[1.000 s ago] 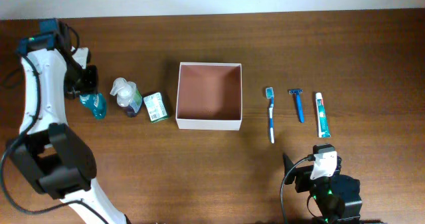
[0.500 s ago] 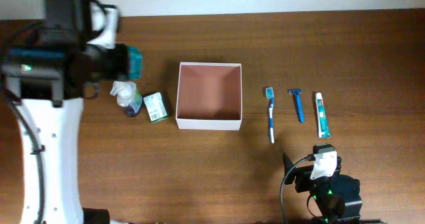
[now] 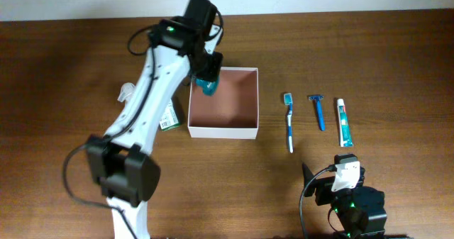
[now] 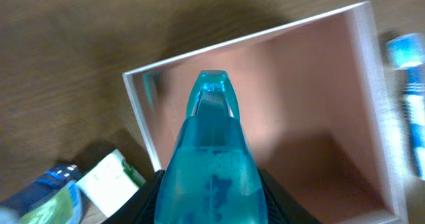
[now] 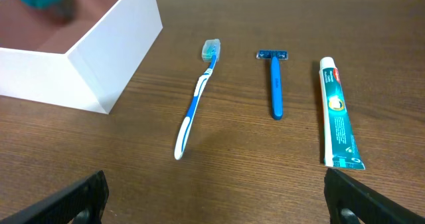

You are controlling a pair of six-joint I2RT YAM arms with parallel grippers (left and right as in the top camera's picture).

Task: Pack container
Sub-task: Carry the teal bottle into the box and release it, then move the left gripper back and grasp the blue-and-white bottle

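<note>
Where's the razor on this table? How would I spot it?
Find the big square white box mid-table. Right of it lie three slim items side by side: toothbrush, razor, toothpaste tube. The razor is the middle one, the shortest, all blue with a T-shaped head.

Soft, even light across my views. My left wrist picture is blurred: translucent teal plastic bottle (image 4: 211, 177) fairly sharp, square white cardboard box (image 4: 292, 91) and edges smeared.
</note>
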